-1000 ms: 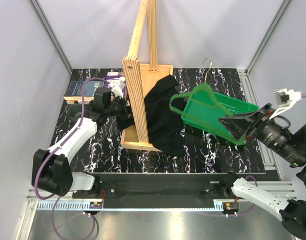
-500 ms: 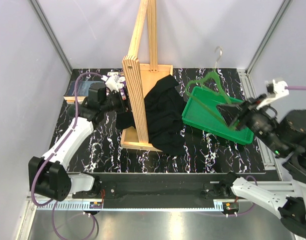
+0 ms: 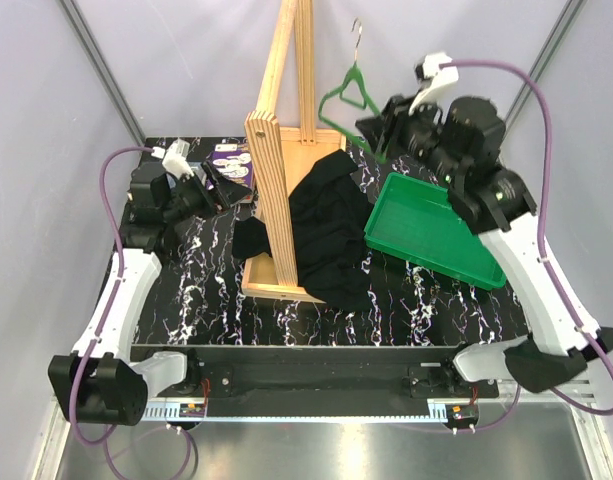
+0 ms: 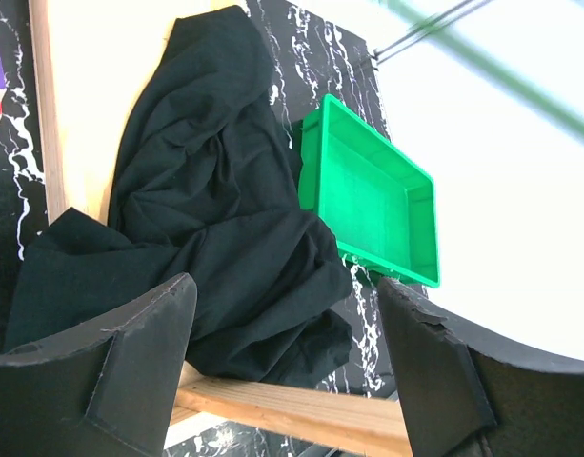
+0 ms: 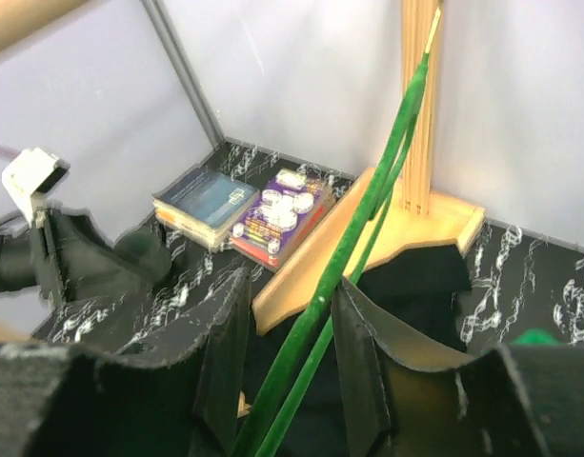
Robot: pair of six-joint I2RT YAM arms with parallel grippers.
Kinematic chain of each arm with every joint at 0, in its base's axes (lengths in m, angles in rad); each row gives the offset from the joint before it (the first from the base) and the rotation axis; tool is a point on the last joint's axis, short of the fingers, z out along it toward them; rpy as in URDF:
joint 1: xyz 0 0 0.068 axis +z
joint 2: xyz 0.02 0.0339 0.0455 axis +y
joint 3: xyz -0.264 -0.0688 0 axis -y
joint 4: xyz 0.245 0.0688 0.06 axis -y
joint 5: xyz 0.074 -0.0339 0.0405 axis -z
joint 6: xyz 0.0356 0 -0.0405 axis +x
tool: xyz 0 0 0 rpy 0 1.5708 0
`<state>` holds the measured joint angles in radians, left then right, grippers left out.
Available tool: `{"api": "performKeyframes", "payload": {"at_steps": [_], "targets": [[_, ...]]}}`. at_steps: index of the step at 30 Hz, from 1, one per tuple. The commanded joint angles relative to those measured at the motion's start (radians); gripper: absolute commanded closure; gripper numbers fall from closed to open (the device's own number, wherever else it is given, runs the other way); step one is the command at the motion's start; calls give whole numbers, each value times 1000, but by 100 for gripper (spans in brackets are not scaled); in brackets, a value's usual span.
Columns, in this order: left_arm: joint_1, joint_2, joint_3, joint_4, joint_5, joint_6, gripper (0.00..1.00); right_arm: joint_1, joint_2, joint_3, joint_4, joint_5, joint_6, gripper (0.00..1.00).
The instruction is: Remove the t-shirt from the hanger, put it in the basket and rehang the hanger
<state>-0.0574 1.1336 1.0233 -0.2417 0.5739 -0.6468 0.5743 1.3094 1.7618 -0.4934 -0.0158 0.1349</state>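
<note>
The right claw (image 3: pixel 386 125) is pinched on the bare hanger (image 3: pixel 348 95), raised close beside the wooden stand (image 3: pixel 271 170). A swing could knock the hook (image 3: pixel 357 28) on the posts, or the thin bar could slip from the grip. The t-shirt (image 3: pixel 321 235) lies heaped below and left of that claw, over the stand's foot. The left claw (image 3: pixel 221 180) stands wide and empty, the shirt ahead of it. Below both is a black marbled table (image 3: pixel 436 310), with a green tray (image 3: pixel 426 262) under the right claw and pale walls (image 3: pixel 186 70) around.
</note>
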Motion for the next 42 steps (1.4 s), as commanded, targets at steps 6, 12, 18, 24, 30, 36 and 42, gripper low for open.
{"api": "performKeyframes", "payload": {"at_steps": [6, 12, 18, 24, 30, 36, 42], "targets": [[8, -138, -57, -14, 89, 50, 18, -178, 157, 218, 242, -413, 35, 100], [8, -239, -65, -33, 81, 55, 18, -255, 269, 307, 320, -585, 95, 100], [8, -304, -29, -111, 81, 81, 18, -300, 402, 453, 322, -694, 132, 100], [7, -339, -11, -140, 92, 82, 18, -312, 516, 594, 320, -757, 164, 100], [8, -354, 14, -160, 92, 91, 18, -336, 649, 755, 319, -828, 238, 100], [8, -357, 4, -171, 93, 98, 18, -364, 741, 846, 319, -880, 301, 100], [8, -363, 6, -176, 93, 99, 18, -386, 817, 906, 317, -908, 333, 100]]}}
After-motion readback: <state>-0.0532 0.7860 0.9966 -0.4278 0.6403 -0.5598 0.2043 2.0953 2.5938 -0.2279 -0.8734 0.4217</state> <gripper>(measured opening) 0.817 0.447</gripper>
